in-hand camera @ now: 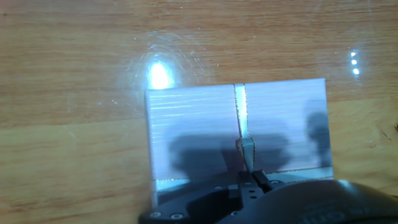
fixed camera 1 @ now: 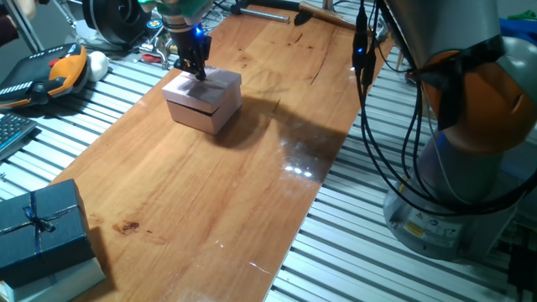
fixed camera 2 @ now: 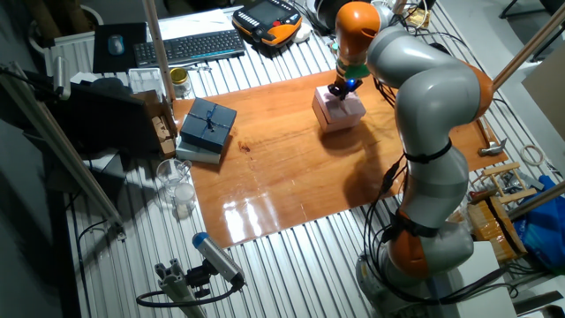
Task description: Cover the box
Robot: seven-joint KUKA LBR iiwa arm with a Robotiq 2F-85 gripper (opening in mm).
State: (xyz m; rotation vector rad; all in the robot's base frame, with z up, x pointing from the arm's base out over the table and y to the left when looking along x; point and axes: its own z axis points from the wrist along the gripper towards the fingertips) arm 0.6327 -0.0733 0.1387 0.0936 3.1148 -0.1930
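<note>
The flat pink lid point(fixed camera 1: 204, 84) with its string cross lies on top of the pale pink box point(fixed camera 1: 201, 113) at the far left of the wooden board. The two form one block, not quite closed, and the box's brownish inside is hidden. My gripper point(fixed camera 1: 195, 67) stands straight down on the lid's middle. In the hand view my gripper point(in-hand camera: 254, 180) is shut on the string loop point(in-hand camera: 247, 149) at the centre of the lid point(in-hand camera: 193, 124). The other fixed view shows the gripper point(fixed camera 2: 340, 90) on the covered box point(fixed camera 2: 338, 113).
A larger dark blue ribboned box point(fixed camera 1: 38, 226) sits at the board's near left corner; it also shows in the other fixed view point(fixed camera 2: 209, 124). An orange teach pendant point(fixed camera 1: 50, 71) lies off the board. A hammer point(fixed camera 1: 323, 15) lies at the far edge. The robot base point(fixed camera 1: 470, 168) stands right.
</note>
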